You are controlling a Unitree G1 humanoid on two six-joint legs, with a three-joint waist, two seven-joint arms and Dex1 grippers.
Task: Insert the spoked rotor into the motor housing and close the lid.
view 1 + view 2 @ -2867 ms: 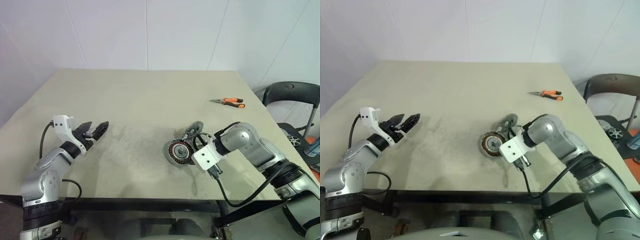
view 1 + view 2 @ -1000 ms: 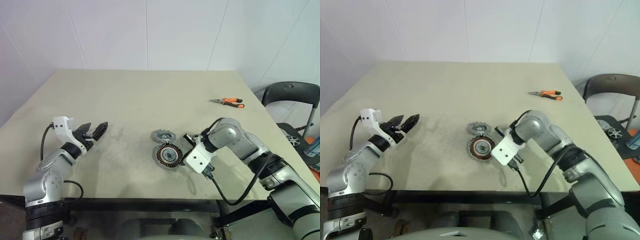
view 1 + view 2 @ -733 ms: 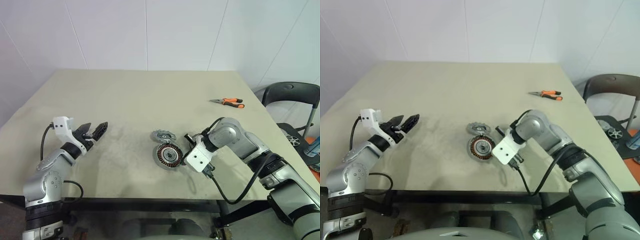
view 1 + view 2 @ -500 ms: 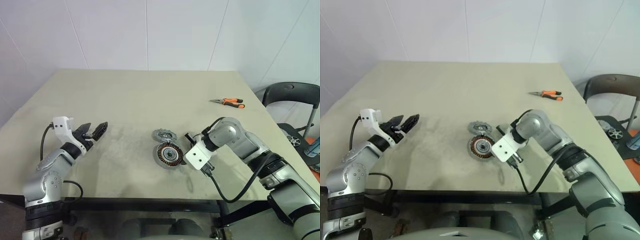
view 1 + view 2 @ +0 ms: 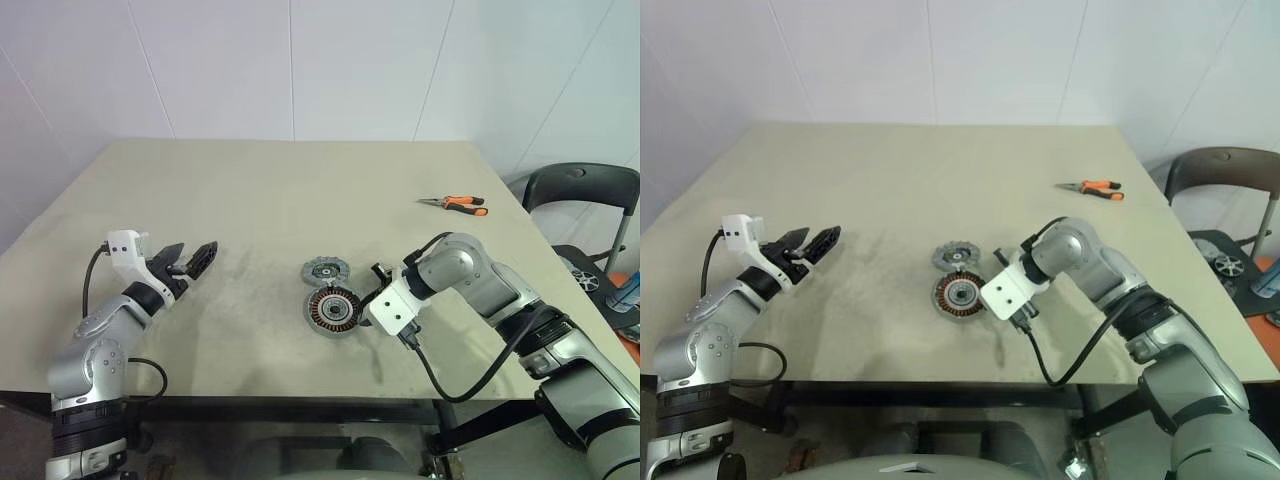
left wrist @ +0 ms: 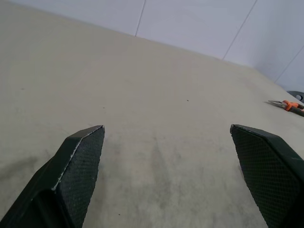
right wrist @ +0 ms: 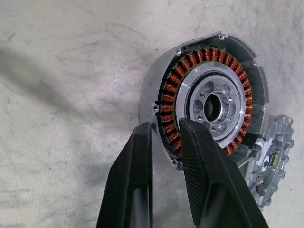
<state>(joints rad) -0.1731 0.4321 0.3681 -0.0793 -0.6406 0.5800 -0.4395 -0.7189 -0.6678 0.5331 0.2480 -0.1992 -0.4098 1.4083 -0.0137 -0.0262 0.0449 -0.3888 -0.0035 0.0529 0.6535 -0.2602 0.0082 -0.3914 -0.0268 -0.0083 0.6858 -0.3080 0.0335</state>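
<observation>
The right gripper (image 7: pixel 165 142), its fingers narrowly apart astride the wall of the motor housing (image 7: pixel 209 107) beside the lid (image 5: pixel 325 269) at mid-table, should open fully before it lifts; the left gripper (image 5: pixel 192 259) hangs wide open.

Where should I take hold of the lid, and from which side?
Probably by its notched rim, coming straight down from above: the lid lies flat on the table, so nothing else offers a hold. Pinch across its left and right edges, because its near edge lies close to the housing and leaves little room there.
</observation>
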